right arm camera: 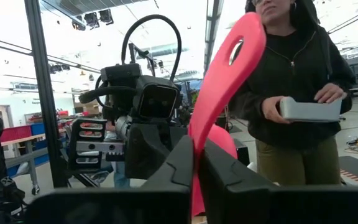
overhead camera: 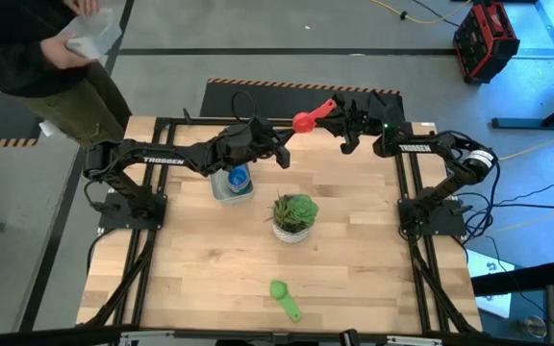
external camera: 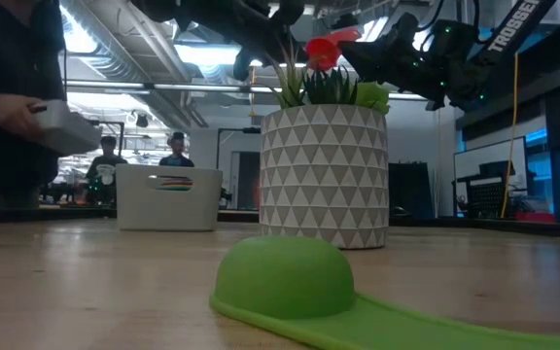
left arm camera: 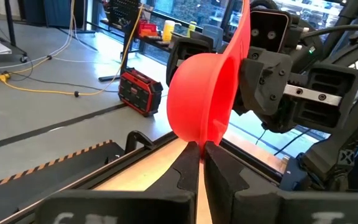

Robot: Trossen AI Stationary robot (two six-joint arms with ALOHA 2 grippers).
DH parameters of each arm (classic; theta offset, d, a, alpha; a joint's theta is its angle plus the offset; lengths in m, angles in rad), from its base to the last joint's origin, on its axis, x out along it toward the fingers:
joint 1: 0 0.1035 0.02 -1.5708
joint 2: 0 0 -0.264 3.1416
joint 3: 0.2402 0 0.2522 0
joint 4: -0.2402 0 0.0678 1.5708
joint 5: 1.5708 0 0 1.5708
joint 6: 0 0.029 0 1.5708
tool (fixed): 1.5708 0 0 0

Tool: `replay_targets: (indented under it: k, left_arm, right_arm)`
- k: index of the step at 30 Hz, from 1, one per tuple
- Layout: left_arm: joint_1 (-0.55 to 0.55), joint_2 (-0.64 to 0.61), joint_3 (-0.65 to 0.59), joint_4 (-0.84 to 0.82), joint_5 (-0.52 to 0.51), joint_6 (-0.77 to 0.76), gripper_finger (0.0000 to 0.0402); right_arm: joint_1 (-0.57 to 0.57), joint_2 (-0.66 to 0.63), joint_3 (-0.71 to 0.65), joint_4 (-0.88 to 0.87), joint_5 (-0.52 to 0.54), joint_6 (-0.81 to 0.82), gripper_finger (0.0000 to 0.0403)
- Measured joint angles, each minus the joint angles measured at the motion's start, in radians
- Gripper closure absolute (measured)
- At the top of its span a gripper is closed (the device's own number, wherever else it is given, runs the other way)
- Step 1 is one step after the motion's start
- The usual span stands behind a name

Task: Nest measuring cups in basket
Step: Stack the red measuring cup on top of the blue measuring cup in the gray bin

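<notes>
A red measuring cup hangs in the air over the table's far edge, between my two grippers. My left gripper reaches in from the table's left and is shut at the cup's bowl. My right gripper comes from the right and is shut on the cup's handle. The basket stands on the table at centre left with blue cups lying inside. A green measuring cup lies bowl-down near the table's front edge. My left gripper pinches the lower edge of the red bowl between its fingers' free ends, held level from the table's left. The cup is lifted clear and lies on its side. My right gripper pinches the flat handle close to the bowl, coming from the table's right. The handle's holed free end rises past the fingers.
A white patterned pot with a green plant stands mid-table, below the grippers and in front of them. A person stands beyond the table's far left corner holding a grey-white bin. Bare wood lies at the front left and right.
</notes>
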Motion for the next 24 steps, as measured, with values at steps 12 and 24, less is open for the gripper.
replay_targets:
  k: [12,24]
  left_arm:
    - [0.0,0.0,0.0,-0.003,0.0,-0.002,0.0366]
    - [0.0,0.001,0.0,0.001,0.037,0.005,0.0302]
  right_arm:
    - [0.0,0.0,0.0,-0.007,-0.002,0.001,0.0391]
    - [-0.021,0.0,0.0,-0.027,-0.053,0.032,0.0391]
